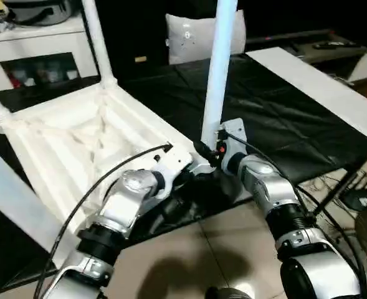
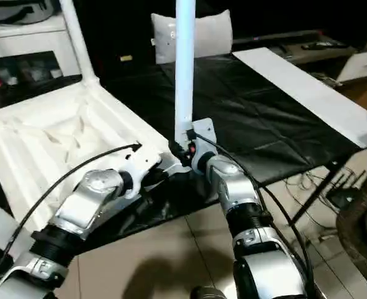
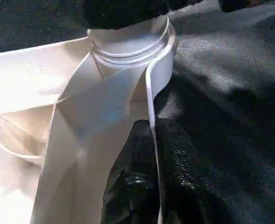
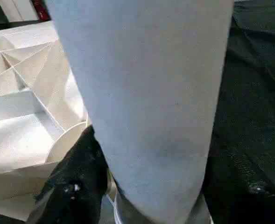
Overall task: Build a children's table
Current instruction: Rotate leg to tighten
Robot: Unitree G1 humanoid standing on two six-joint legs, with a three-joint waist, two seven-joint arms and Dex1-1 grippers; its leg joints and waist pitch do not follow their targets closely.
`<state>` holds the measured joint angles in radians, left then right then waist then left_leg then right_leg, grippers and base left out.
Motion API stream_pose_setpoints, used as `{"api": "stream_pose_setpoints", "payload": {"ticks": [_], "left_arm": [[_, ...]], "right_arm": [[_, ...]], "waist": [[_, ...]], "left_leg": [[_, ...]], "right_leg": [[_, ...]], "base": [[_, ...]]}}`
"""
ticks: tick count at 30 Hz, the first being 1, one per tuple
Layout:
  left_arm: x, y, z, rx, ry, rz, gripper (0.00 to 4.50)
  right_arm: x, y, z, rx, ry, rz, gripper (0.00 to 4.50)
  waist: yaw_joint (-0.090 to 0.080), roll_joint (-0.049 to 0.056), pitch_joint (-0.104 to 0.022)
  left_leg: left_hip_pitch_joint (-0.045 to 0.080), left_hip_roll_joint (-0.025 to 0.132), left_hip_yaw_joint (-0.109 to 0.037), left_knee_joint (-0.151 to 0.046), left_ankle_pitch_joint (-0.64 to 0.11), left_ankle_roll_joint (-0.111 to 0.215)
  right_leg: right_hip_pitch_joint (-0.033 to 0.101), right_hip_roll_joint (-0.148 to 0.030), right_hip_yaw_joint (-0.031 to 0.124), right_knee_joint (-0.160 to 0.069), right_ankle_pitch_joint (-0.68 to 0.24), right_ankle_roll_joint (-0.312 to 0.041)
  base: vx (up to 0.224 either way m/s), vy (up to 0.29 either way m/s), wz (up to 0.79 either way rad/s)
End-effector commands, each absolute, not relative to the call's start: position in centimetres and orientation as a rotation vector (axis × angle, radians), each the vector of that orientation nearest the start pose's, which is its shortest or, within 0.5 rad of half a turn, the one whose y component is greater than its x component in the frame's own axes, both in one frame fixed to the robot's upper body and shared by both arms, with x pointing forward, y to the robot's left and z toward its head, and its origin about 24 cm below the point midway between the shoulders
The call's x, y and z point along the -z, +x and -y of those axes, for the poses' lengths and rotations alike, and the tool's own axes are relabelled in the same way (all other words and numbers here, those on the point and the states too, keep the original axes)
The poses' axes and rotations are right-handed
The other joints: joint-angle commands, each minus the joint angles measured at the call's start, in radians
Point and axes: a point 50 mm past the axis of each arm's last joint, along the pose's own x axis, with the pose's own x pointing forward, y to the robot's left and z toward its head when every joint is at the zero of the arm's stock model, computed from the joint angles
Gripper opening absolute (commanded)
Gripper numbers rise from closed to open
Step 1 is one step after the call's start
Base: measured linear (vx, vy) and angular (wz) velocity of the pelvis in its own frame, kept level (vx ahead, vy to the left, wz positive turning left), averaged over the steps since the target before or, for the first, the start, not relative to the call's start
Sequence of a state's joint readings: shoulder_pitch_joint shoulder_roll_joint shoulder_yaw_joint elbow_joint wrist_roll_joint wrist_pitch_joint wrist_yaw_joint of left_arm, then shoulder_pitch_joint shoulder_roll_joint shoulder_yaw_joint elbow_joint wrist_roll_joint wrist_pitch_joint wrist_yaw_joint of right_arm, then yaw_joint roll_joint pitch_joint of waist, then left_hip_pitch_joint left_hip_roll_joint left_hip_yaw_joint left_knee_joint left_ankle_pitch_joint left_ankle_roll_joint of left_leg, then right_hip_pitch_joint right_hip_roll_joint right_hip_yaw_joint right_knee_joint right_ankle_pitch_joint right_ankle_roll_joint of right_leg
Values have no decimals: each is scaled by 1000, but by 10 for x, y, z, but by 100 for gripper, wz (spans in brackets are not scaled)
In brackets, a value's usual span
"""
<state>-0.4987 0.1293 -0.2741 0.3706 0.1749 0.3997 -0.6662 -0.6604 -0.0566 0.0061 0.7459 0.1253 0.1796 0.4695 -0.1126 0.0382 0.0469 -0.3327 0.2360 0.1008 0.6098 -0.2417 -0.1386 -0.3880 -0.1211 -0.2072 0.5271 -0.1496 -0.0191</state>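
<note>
The white table top (image 1: 77, 143) lies ribbed side up on the black-covered desk (image 1: 276, 118). The left end effector (image 3: 151, 186) pinches its rim wall beside a corner socket. The right end effector (image 1: 209, 152) straddles the upright leg (image 1: 219, 75) standing in that socket; whether it grips, I cannot tell.

White table (image 1: 65, 143), black cloth (image 1: 283, 118)

My head eyes look down over both forearms; the left wrist camera sits close on the corner socket (image 3: 128, 44) at twelve o'clock, the right one close on the upright leg.
</note>
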Motion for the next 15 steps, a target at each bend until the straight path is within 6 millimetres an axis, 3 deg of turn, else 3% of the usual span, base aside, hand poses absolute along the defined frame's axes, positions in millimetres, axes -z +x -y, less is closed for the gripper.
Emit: {"api": "stream_pose_setpoints", "payload": {"ticks": [1,2,4,5,8,9,10,12,13,14,15], "left_arm": [[-52,319,-67,923,466,-351,0],[-50,319,-72,930,489,-353,0],[-48,319,-78,951,518,-360,0],[-47,319,-81,962,532,-366,0],[-46,319,-87,1003,566,-370,0],[-45,319,-90,1025,579,-370,0],[-44,317,-95,1091,609,-374,0],[-43,314,-100,1180,636,-374,0],[-42,313,-101,1196,640,-378,0],[-42,313,-102,1204,642,-379,0],[-42,310,-105,1273,666,-366,0]], "right_arm": [[-45,349,89,-654,80,-290,308],[-46,348,95,-668,77,-267,311],[-50,344,103,-712,77,-231,325],[-52,342,107,-745,69,-212,337],[-56,336,117,-821,39,-187,362],[-58,332,122,-856,23,-182,381],[-60,325,134,-937,-7,-183,381],[-63,318,147,-1004,-48,-188,407],[-64,316,149,-1017,-57,-188,407],[-64,316,151,-1023,-61,-189,420],[-67,312,159,-1059,-93,-198,420]], "waist": [[3,-1,-52],[9,-1,-55],[17,3,-54],[24,-2,-58],[41,-4,-67],[56,-5,-74],[65,-9,-71],[81,-12,-81],[87,-9,-80],[100,-8,-85],[104,-6,-85]], "left_leg": [[-22,-29,27,-80,-359,71],[-27,-26,27,-82,-334,75],[-25,-25,29,-84,-317,84],[-25,-23,32,-83,-296,90],[-37,-22,36,-79,-205,111],[-35,-21,39,-73,-148,124],[-31,-20,45,-72,-123,139],[-41,-25,48,-62,-45,169],[-41,-27,47,-61,-21,184],[-36,-23,50,-55,56,218],[-37,-23,50,-55,73,223]], "right_leg": [[52,-34,29,-75,-531,-62],[55,-34,36,-66,-490,-82],[54,-31,43,-62,-457,-96],[52,-32,50,-55,-427,-118],[59,-30,63,-34,-352,-151],[56,-27,70,-24,-294,-166],[47,-22,80,-17,-262,-190],[58,-22,89,4,-171,-215],[57,-21,89,6,-146,-223],[54,-20,92,19,-66,-247],[55,-21,92,22,-54,-253]], "base": [[0,0,0],[0,0,0],[0,0,0],[63,-19,12],[0,0,0],[0,0,0],[62,-34,5],[61,-31,3],[0,0,0],[0,0,0],[0,0,0]]}}
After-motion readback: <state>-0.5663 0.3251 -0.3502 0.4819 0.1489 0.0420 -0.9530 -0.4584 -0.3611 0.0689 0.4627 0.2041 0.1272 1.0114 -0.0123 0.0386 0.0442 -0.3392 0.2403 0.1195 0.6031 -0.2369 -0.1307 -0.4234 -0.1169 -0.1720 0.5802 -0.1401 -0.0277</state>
